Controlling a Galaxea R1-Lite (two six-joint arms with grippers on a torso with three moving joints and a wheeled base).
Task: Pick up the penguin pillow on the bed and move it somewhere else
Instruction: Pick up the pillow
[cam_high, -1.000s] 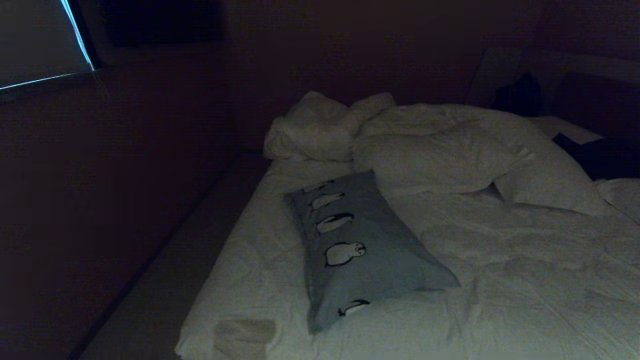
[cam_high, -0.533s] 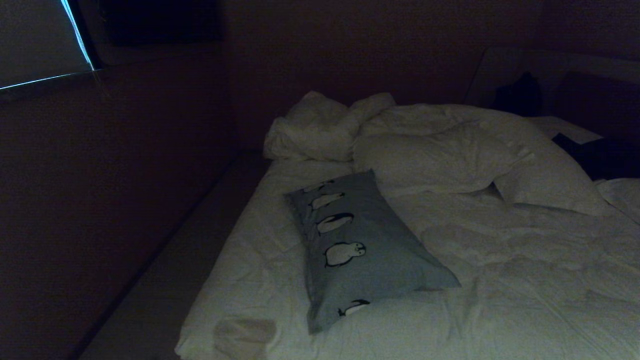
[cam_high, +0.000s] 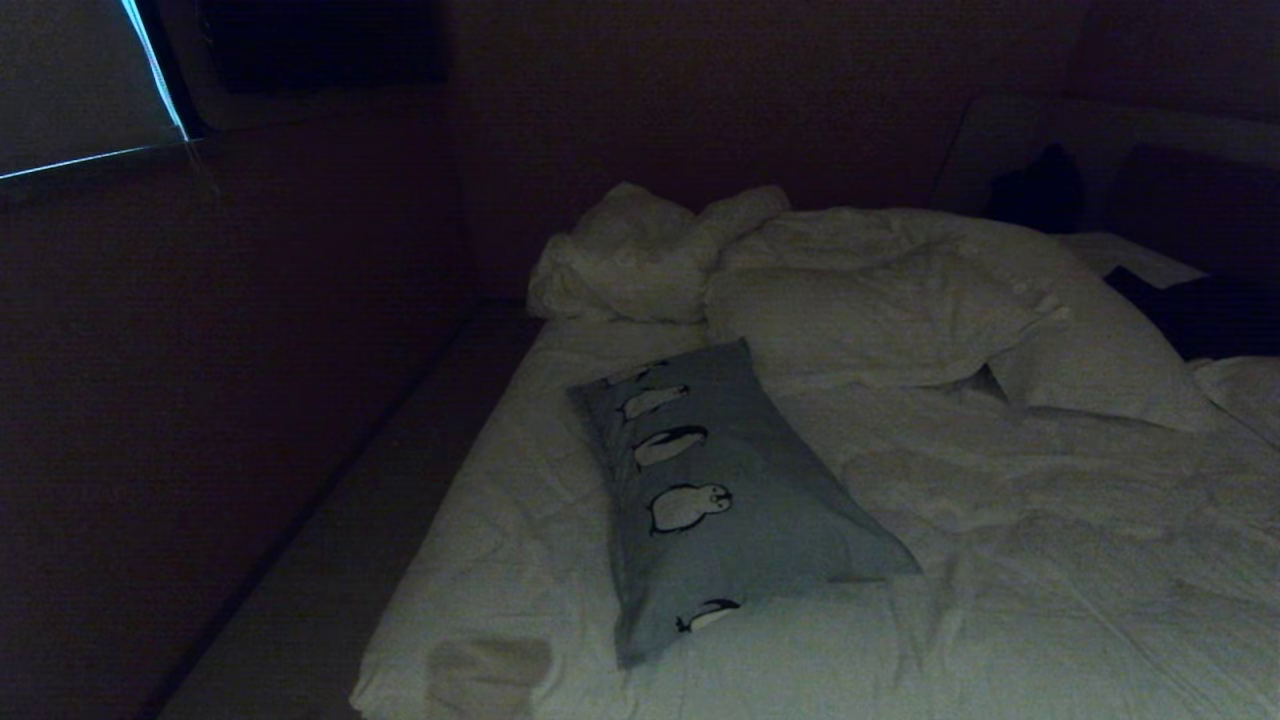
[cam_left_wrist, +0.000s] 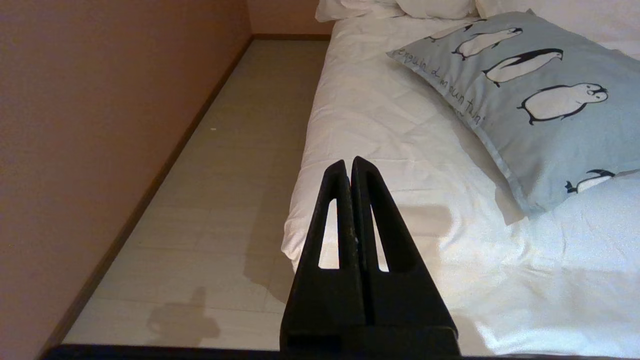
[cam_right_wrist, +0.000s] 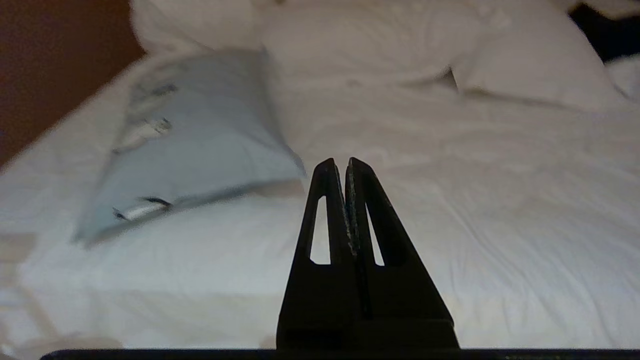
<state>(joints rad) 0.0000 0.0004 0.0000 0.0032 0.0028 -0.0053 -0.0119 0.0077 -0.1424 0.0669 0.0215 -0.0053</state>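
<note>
The penguin pillow (cam_high: 720, 490), light blue-grey with a row of black-and-white penguins, lies flat on the left part of the bed (cam_high: 1050, 560). Neither arm shows in the head view. In the left wrist view my left gripper (cam_left_wrist: 349, 162) is shut and empty, held near the bed's front left corner, with the penguin pillow (cam_left_wrist: 540, 100) well ahead of it. My right gripper (cam_right_wrist: 340, 164) is also shut and empty. It hovers over the white bedding in front of the penguin pillow (cam_right_wrist: 200, 135), off its near right corner.
A rumpled white duvet and plain white pillows (cam_high: 880, 300) are heaped at the head of the bed. A strip of pale floor (cam_left_wrist: 240, 165) runs between the bed's left side and a brown wall (cam_left_wrist: 100, 125). Dark things (cam_high: 1190, 310) lie at the far right.
Nothing has visibly moved in the head view; the pillow and the bedding lie as before.
</note>
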